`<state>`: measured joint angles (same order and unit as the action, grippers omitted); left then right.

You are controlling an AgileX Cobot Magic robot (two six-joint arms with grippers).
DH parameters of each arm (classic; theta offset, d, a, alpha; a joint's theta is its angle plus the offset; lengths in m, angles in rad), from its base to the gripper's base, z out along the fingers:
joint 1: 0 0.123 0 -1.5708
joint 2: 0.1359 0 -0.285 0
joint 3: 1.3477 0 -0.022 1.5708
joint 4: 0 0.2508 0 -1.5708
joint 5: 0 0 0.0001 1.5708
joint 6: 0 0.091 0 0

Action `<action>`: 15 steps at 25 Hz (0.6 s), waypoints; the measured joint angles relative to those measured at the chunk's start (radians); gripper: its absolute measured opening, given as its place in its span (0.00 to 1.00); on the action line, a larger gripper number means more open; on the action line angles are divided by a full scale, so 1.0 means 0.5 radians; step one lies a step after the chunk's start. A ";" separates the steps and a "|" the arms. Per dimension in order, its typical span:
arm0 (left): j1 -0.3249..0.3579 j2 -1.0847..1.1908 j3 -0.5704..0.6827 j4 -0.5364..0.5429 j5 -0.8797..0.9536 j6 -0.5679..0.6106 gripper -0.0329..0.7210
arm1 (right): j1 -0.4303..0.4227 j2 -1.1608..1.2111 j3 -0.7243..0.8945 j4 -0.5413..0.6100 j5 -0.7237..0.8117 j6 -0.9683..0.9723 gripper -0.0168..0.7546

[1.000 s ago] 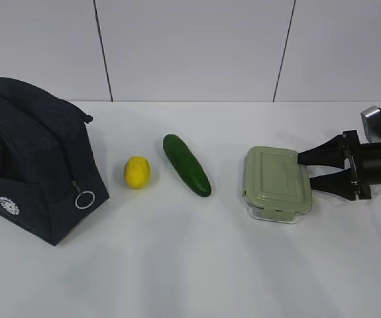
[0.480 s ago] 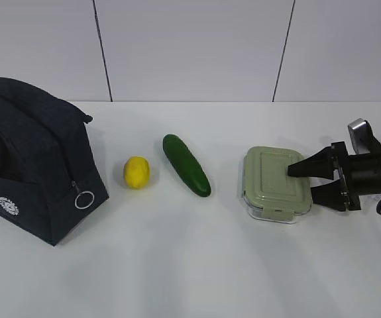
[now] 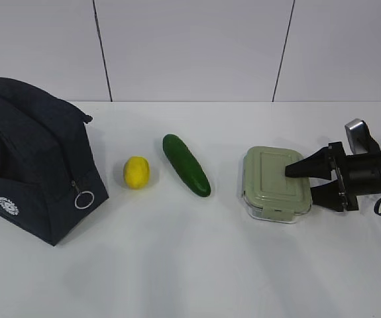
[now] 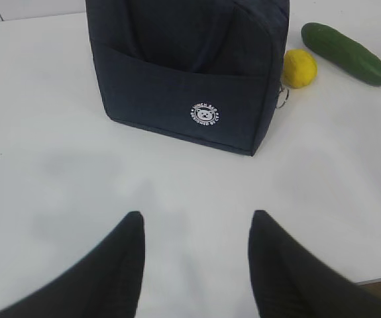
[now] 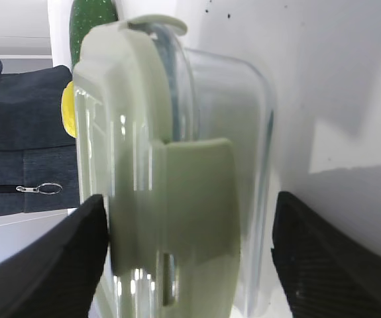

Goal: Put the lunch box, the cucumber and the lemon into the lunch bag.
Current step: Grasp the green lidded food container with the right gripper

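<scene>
From the exterior view, you see a white table [image 3: 190, 265] backed by a pale panelled wall [image 3: 190, 46]. The lunch bag [image 3: 34, 162], dark navy with a white round logo and a metal ring pull, stands at the table's left edge. Just beside it toward the middle lies the lemon [image 3: 136, 172], then the cucumber [image 3: 186, 164], lying at a slant; nothing stands between them and the bag. The lunch box [image 3: 274, 183], sage-green ribbed lid on, sits right of centre. Your right gripper [image 3: 303, 180] reaches in from the right edge, lying level, jaws spread wide with one finger over the lid and the other at the box's near right corner. A second ago the tips already overlapped the box's edge; now they reach slightly further over it.

In the left wrist view, your left gripper [image 4: 197, 265] hangs over bare table, jaws partly apart and holding nothing, with the bag's logo side ahead and the lemon and cucumber at the far right corner.

In the right wrist view, the box's clip end fills the space between the two fingers [image 5: 51, 258]; whether either pad touches it you cannot tell.
</scene>
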<state>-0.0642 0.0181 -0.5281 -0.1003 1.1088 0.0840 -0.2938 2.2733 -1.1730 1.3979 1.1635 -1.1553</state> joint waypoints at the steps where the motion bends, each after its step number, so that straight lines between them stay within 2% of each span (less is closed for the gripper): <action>1: 0.000 0.000 0.000 0.000 0.000 0.000 0.53 | 0.000 0.000 0.000 0.000 0.000 0.005 0.78; 3: 0.000 0.000 0.000 0.000 0.000 0.000 0.56 | 0.000 0.000 0.000 0.000 0.000 0.010 0.78; 15: 0.000 0.000 0.000 0.000 0.000 0.000 0.55 | 0.003 0.000 0.000 0.000 0.000 0.018 0.74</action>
<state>-0.0642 0.0181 -0.5281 -0.1003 1.1088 0.0840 -0.2922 2.2733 -1.1730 1.3979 1.1635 -1.1466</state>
